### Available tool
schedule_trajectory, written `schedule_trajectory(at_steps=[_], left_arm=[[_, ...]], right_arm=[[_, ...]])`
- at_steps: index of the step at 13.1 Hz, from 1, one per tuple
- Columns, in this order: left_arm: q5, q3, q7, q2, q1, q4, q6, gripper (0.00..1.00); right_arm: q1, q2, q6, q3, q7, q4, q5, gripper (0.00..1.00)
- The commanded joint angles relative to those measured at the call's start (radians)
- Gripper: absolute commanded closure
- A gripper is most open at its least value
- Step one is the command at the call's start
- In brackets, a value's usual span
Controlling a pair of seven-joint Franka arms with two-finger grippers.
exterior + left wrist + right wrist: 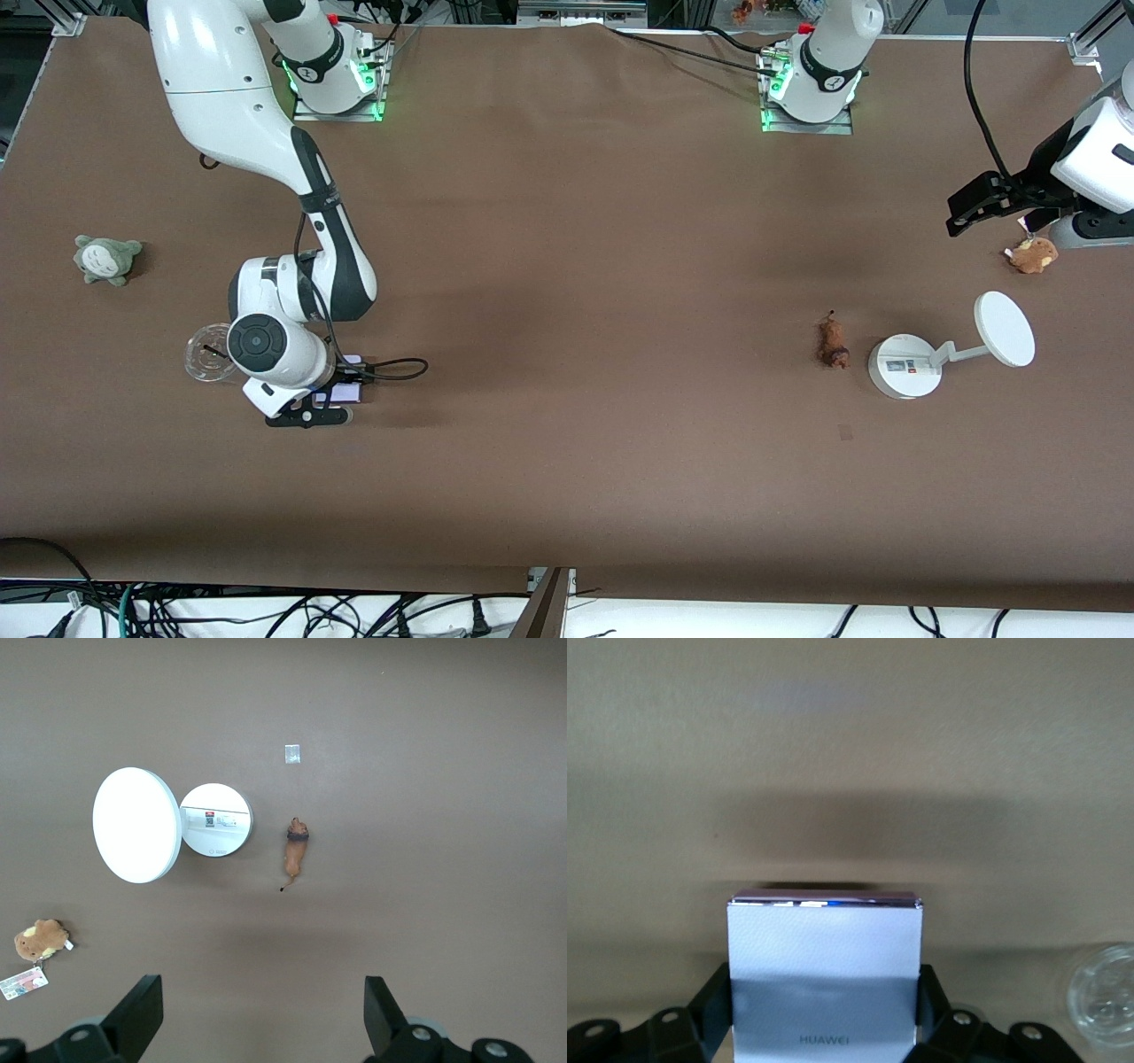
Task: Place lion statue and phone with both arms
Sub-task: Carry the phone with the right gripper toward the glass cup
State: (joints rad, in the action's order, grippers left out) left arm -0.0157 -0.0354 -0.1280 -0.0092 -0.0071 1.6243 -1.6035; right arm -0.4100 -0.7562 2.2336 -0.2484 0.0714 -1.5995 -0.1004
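The lion statue (832, 344), a tiny reddish-brown figurine, lies on the table beside the white stand, toward the left arm's end; it also shows in the left wrist view (295, 850). My left gripper (970, 208) is open and empty, up in the air near the tan plush; its fingertips (146, 997) stand wide apart. The phone (824, 957), pale lavender-white, sits between the fingers of my right gripper (824, 1005), which is shut on its sides. In the front view the right gripper (330, 400) holds the phone (348, 391) low over the table beside a clear round dish.
A white stand with round base (904, 366) and disc (1005, 329) is next to the lion. A tan plush (1033, 254) lies under the left arm. A grey-green plush (106, 258) lies at the right arm's end. The clear dish (204, 356) touches the right wrist's outline.
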Motion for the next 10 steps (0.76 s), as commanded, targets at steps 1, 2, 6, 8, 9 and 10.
schedule_trajectory(at_steps=[1, 2, 6, 8, 9, 10], left_arm=[[-0.003, 0.003, 0.016, 0.003, -0.004, -0.015, 0.014, 0.0], [-0.003, 0.002, 0.016, 0.002, -0.002, -0.014, 0.016, 0.0], [-0.003, 0.002, 0.016, 0.002, -0.007, -0.014, 0.017, 0.0], [-0.003, 0.002, 0.016, 0.002, -0.007, -0.014, 0.017, 0.0], [-0.003, 0.002, 0.016, 0.002, -0.007, -0.015, 0.017, 0.0], [-0.003, 0.002, 0.016, 0.002, -0.007, -0.014, 0.017, 0.0]], right_arm=[[0.011, 0.028, -0.044, 0.012, -0.077, -0.02, -0.035, 0.5], [0.019, 0.029, -0.055, 0.011, -0.091, -0.02, -0.035, 0.5], [0.033, 0.035, -0.071, 0.011, -0.11, -0.02, -0.035, 0.5], [0.039, 0.034, -0.071, 0.011, -0.116, -0.027, -0.035, 0.5], [0.039, 0.034, -0.071, 0.011, -0.116, -0.028, -0.035, 0.5], [0.039, 0.032, -0.071, 0.011, -0.116, -0.028, -0.035, 0.49]])
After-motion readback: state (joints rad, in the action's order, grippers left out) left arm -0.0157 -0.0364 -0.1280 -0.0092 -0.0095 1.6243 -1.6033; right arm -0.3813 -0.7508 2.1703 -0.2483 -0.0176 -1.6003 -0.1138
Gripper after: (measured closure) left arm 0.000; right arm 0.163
